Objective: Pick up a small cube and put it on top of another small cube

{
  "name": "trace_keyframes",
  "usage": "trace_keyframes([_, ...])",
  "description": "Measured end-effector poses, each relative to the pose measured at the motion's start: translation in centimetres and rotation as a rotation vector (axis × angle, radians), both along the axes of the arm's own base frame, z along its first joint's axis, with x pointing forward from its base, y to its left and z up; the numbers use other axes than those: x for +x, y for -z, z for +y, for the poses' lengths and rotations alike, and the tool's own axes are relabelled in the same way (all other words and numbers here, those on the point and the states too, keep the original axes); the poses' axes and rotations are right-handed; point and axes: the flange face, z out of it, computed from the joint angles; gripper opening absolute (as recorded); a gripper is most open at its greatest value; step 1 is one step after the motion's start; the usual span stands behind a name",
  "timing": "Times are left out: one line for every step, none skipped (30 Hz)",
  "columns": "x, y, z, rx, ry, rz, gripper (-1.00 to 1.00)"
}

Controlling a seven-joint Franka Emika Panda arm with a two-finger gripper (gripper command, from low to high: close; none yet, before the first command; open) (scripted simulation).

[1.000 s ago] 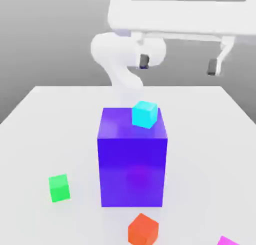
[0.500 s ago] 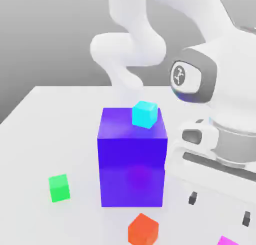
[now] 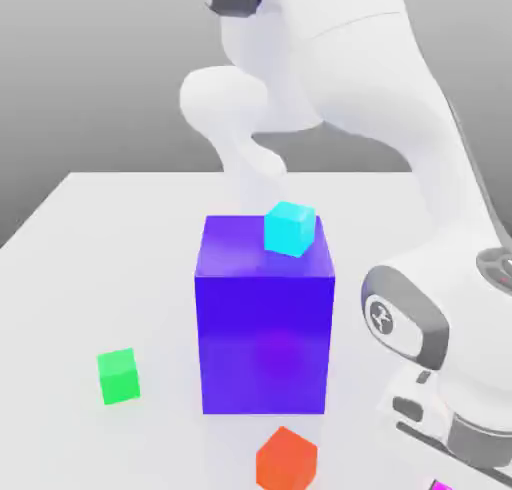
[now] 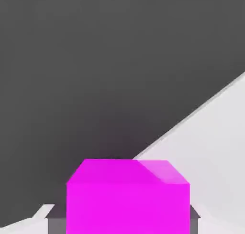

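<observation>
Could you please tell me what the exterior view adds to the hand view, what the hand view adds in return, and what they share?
Exterior view: the green cube, the orange-red cube, and the cyan cube on the purple-blue block.
Hand view: the hand closed on opposite sides of its cube.
Both: the magenta cube.

Round logo (image 3: pixel 381 316) w/ white mark on arm's wrist cap (image 3: pixel 404 332), txt unreadable.

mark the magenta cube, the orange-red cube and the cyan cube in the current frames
magenta cube (image 4: pixel 128 209): hand view, face between the gripper's fingers
orange-red cube (image 3: pixel 285 465): exterior view, middle of its visible sides
cyan cube (image 3: pixel 288 231): exterior view, side face
</observation>
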Motion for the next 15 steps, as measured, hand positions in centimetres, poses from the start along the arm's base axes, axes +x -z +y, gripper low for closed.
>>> trace_keyframes([0.0, -1.1, 0.0, 0.001, 0.001, 0.0, -1.0])
trace_keyframes([0.1, -2.5, 0.0, 0.001, 0.001, 0.0, -1.0])
trace_keyframes([0.0, -4.0, 0.0, 0.0, 0.0, 0.0, -1.0])
trace_keyframes([0.3, -5.5, -0.2, 0.007, 0.001, -0.012, -1.0])
trace_keyframes([0.7, -6.7, -1.4, 0.012, 0.011, -0.026, -1.0])
trace_keyframes([0.8, -7.4, -3.3, 0.009, 0.028, -0.03, -1.0])
trace_keyframes([0.7, -7.8, -5.7, 0.003, 0.049, -0.03, -1.0])
trace_keyframes([0.5, -8.1, -8.2, -0.005, 0.074, -0.028, -1.0])
trace_keyframes([0.1, -8.4, -10.7, -0.012, 0.1, -0.026, -1.0])
trace_keyframes([-0.4, -8.7, -13.2, -0.019, 0.127, -0.023, -1.0])
trace_keyframes([-1.1, -8.9, -15.7, -0.024, 0.156, -0.02, -1.0])
trace_keyframes([-1.9, -9.2, -18.3, -0.029, 0.187, -0.018, -1.0])
trace_keyframes([-2.8, -9.5, -20.8, -0.033, 0.219, -0.016, -1.0])
trace_keyframes([-3.9, -9.8, -23.3, -0.037, 0.254, -0.015, -1.0])
trace_keyframes([-5.1, -10.1, -25.7, -0.039, 0.288, -0.015, -1.0])
